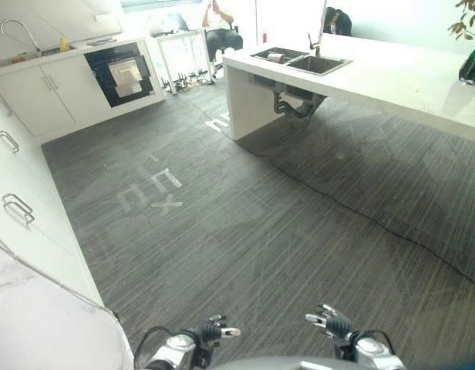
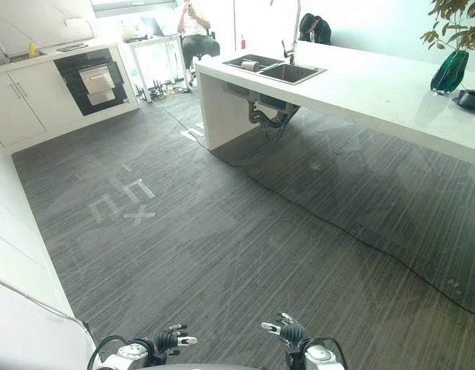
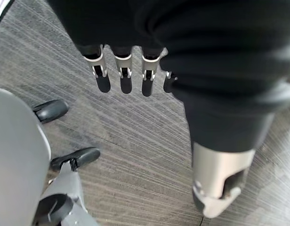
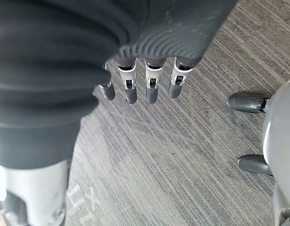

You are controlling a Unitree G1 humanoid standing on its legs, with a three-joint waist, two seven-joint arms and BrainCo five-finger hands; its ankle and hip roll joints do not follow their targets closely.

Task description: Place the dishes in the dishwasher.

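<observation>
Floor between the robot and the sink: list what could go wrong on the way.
1. A thin cable runs across the floor toward the island; feet may snag it.
2. Both the left hand and the right hand hang open and empty, while the sink is still far off.
3. A person sits beyond, possibly near the route.

Feed is bright and unevenly lit on my end. Strongest light comes from the far windows [image 1: 291,15], which are blown out to white. The white island tabletop [image 2: 376,77] glares hard, its surface detail washed away. Broad pale sheen streaks run across the grey floor [image 1: 261,216]; a soft shadow sits under the island by the sink [image 2: 276,71]. Straight edges bow toward the corners in both eye views. In the wrist views the dark covers are a blurred mass, floor grain past the fingers [image 3: 124,80] stays crisp.
</observation>
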